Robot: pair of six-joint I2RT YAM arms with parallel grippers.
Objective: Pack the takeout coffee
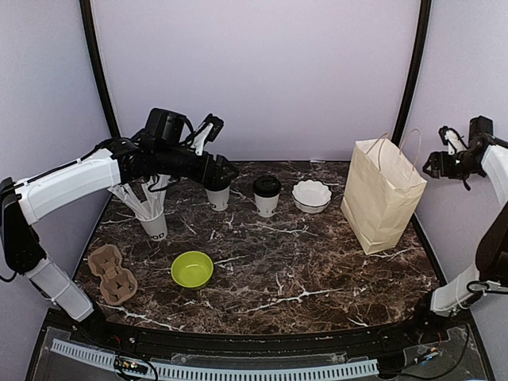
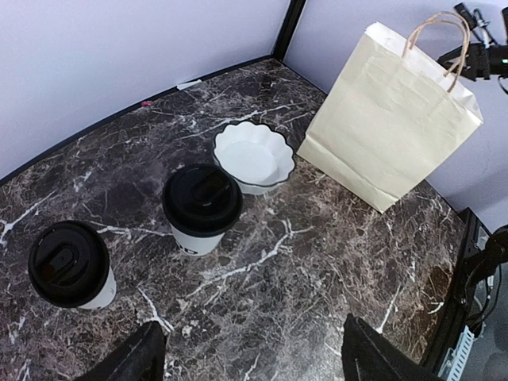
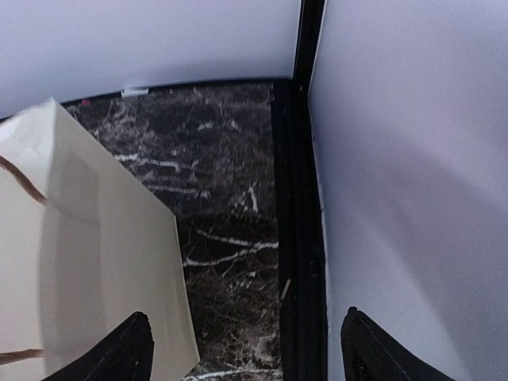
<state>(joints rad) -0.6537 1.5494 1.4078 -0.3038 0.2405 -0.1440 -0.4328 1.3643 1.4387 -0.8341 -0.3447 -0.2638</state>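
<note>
a dark marble table (image 1: pixel 317 270) veined in white is enclosed by pale lilac walls (image 1: pixel 262 71) and black corner posts. nearest the arm bases, a cardboard cup carrier (image 1: pixel 111 274) is seen at the left, with a lime-green bowl (image 1: pixel 192 269) just to its right. further in, a white cup of straws (image 1: pixel 153 224) is stood near the left edge, and a cream paper bag (image 1: pixel 381 194) with twine handles is stood upright at the right. towards the back wall the takeout coffee is found: two alike white paper cups, each tapered, capped with a round black lid and printed with dark lettering near the base. the left coffee cup (image 2: pixel 69 264) and the right coffee cup (image 2: pixel 202 208) are set upright, near each other but apart, with a white scalloped bowl (image 2: pixel 252 156) just beside the right one. the left gripper (image 2: pixel 254 357) is held above the left coffee cup in the top view. its jaws are spread wide with nothing between them, and in the wrist view both cups are seen beyond and to the left of the fingertips, untouched. the right gripper (image 3: pixel 246 357) is raised to the right of the paper bag, over the table's far right corner, well apart from both cups. its jaws are likewise spread wide with nothing gripped.
</note>
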